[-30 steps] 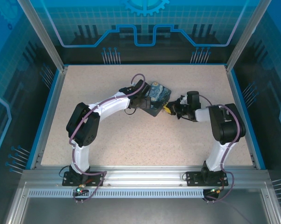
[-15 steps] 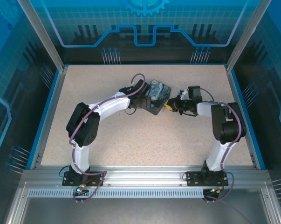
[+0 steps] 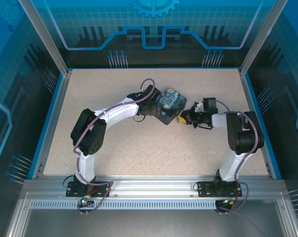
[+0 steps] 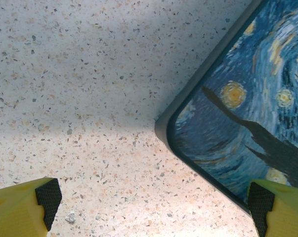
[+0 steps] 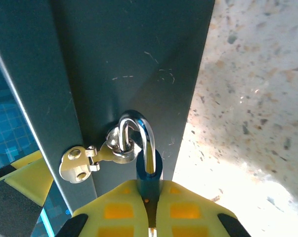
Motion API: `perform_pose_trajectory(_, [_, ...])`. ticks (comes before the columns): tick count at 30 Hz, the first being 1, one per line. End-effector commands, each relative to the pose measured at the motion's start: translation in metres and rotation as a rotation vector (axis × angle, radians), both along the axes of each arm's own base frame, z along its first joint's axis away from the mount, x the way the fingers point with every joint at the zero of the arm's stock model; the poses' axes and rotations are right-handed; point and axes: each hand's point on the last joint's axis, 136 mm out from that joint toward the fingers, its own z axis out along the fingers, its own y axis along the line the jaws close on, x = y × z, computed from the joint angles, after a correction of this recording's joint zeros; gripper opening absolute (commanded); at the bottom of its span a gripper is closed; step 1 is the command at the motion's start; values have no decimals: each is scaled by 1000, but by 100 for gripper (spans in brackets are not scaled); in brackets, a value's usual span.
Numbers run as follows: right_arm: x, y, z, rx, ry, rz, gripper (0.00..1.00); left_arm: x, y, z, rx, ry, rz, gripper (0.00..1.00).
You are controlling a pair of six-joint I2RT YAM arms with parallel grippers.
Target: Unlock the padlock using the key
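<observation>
Right wrist view puts the padlock on the dark side wall of the blue box, its bright shackle threaded through the hasp. The right gripper is pinched closed on the lock's body. The left gripper is spread wide and holds nothing, one finger over the bench and the other over the box's painted lid, with the box's corner between them.

The step in hand looks like steadying the lock. Next the key must reach the keyway, which is hidden between the yellow fingers, so the lock probably needs re-gripping.

Compared with a second ago, the box has settled flatter, its lid facing the top camera, and the right wrist has shifted sideways beside it.
</observation>
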Motion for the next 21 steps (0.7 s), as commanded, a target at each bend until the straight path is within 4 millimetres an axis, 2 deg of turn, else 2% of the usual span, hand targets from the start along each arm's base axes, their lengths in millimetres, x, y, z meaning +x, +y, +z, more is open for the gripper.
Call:
perform_pose_trajectory(1, [-1, -25, -5, -40, -16, -73, 0, -18, 24, -23, 111, 100, 12, 98])
perform_pose_trajectory(4, [3, -25, 5, -20, -91, -59, 0, -17, 23, -22, 109, 95, 10, 98])
perform_pose_trajectory(8, [9, -13, 14, 69, -138, -2, 0, -15, 18, -17, 92, 80, 3, 98])
perform_pose_trajectory(12, [10, -2, 10, 101, -125, 57, 0, -13, 8, -14, 84, 70, -12, 98])
perform_pose_trajectory(18, [1, 18, 5, 43, -111, 130, 0, -8, -1, -3, 65, 47, -20, 98])
perform_pose_trajectory(21, [-6, 20, 2, 23, -83, 144, 0, -6, -2, 5, 60, 29, -25, 98])
